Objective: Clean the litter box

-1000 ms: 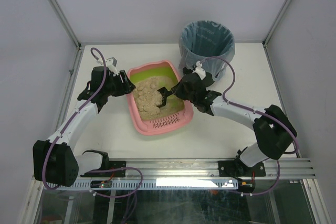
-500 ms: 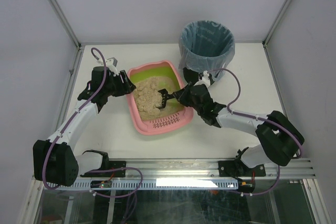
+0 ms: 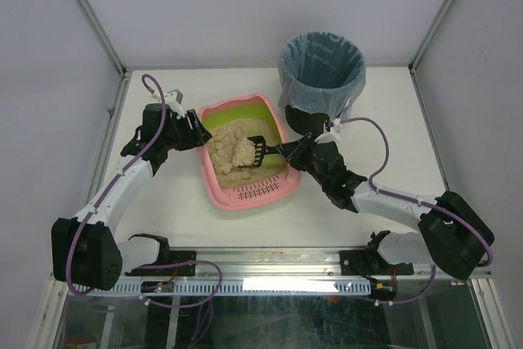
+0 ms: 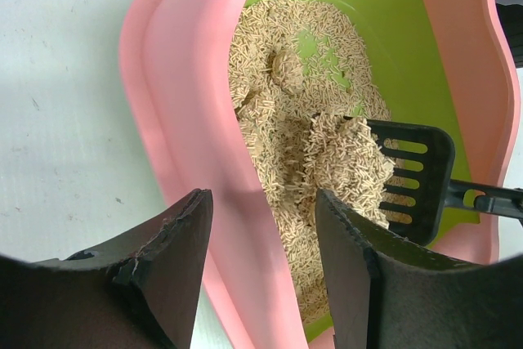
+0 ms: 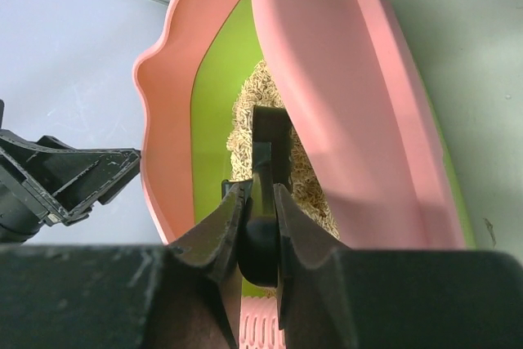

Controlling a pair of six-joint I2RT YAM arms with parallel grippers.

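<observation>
Centrally on the white bench point(image 3: 180, 222) sits the shallow pink plastic litter box point(image 3: 209, 179) with rounded corners and a lime-green inner wall. Beige pellet litter point(image 4: 286, 145) is heaped in it, and its slotted pink ledge faces the arm bases.

The left claw point(image 4: 261, 202) stands astride the box's left long rim point(image 4: 192, 120), one finger outside the wall and one over the litter. Its jaws are about half apart. Whether they actually press on the rim cannot be told.

The right claw point(image 5: 257, 194) reaches in over the box's right rim point(image 5: 327, 79). It is closed tight on the thin handle of the small black slotted plastic scoop point(image 4: 413, 177). The scoop blade lies over the litter near the box's middle, with pellets heaped on it.

A round black bin lined with a blue bag point(image 3: 321, 59) stands just beyond the box's far right corner.

Handling, as judged: the box is a light, thin shell that may flex at the rim and slide on the smooth bench, so its weight is mostly the loose fill. That fill would shift or spill if the box were tipped. The rolled rim midway along a long side looks the soundest hold, keeping the box flat and braced against the scoop's push.
</observation>
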